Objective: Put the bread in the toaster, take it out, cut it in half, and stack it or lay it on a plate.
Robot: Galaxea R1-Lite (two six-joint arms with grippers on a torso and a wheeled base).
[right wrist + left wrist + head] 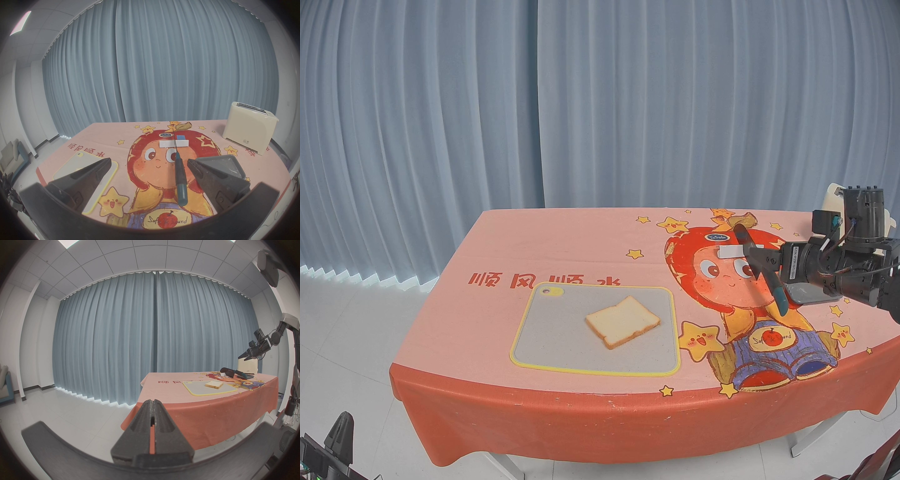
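Right jaws gape wide, empty, above the knife (pixel 180 175); left jaws pressed together.

Right end effector (pixel 148 161) raised, jaws spread wide; left end effector (pixel 152 404) low, jaws together

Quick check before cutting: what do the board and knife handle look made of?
Cutting board: likely plastic, with a matte grey face and a moulded yellow rim with a hang hole. Knife handle: probably plastic or rubber, smooth teal with a slight sheen.
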